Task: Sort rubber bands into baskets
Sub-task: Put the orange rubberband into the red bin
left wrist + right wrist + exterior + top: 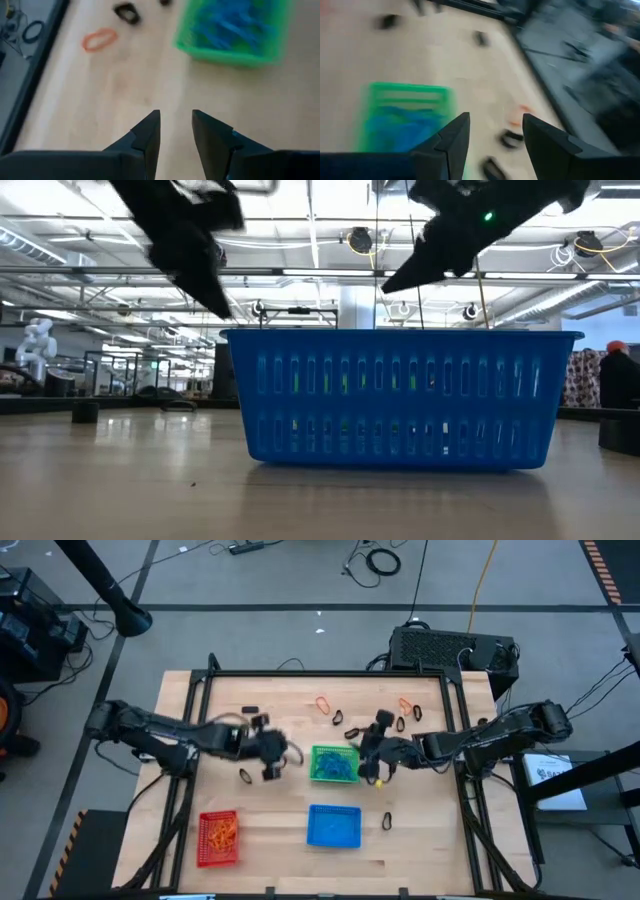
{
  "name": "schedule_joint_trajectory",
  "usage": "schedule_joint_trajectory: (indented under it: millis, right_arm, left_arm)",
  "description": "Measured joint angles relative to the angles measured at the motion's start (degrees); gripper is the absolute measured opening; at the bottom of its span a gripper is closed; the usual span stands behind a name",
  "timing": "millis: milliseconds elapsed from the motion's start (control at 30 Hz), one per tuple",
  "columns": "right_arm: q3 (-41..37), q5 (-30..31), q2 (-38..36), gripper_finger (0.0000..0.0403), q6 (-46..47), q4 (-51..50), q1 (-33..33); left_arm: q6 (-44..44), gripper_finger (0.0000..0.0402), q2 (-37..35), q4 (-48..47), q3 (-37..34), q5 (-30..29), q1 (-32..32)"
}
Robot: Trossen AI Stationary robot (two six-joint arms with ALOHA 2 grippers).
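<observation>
Light wood worktop point(270, 840) carries 3 baskets: green basket point(333, 764) near centre w/ blue bands inside, blue basket point(333, 826) nearer the front edge, red basket point(218, 838) at front left w/ orange bands. Loose on the wood toward the back: orange band point(322, 703), black bands point(338, 717). One more black band point(387, 822) lies just right of the blue basket.
</observation>
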Motion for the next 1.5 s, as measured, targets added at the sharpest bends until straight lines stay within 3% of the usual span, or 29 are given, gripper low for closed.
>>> schedule_joint_trajectory:
  millis: [133,267,367,500,667,833,1067,1500]
  right_arm:
    - [-0.90,8.26,0.00,0.0176,2.80,-1.06,-3.53]
    - [-0.83,11.60,-0.46,0.0176,8.67,-5.50,-9.52]
    - [0.84,5.64,-0.72,0.0176,15.07,-13.70,-16.72]
    - [1.08,-4.23,-0.37,0.0176,20.12,-20.71,-27.48]
    - [1.21,-10.33,0.25,0.0176,23.75,-24.65,-38.39]
    - [1.29,-11.88,3.96,0.0176,25.60,-25.53,-45.65]
    - [1.29,-17.56,11.69,0.0176,27.75,-25.11,-52.10]
    - [1.46,-20.47,19.52,0.0163,26.18,-21.17,-54.47]
  left_arm:
    - [12.86,0.0121,0.04,11.57,-3.25,7.56,11.27]
    - [17.49,0.0121,1.22,20.56,-4.60,18.69,19.65]
    - [19.03,0.0121,1.68,30.34,-6.25,24.44,23.05]
    - [20.50,0.0121,1.67,48.43,-10.94,26.75,25.18]
    - [21.10,0.0121,1.66,74.57,-20.92,27.14,26.52]
    - [19.20,0.0121,1.71,91.23,-29.69,28.44,26.88]
    - [21.08,0.0121,1.71,95.46,-33.04,31.81,26.04]
    - [23.60,0.0121,1.69,95.22,-32.95,33.62,25.87]
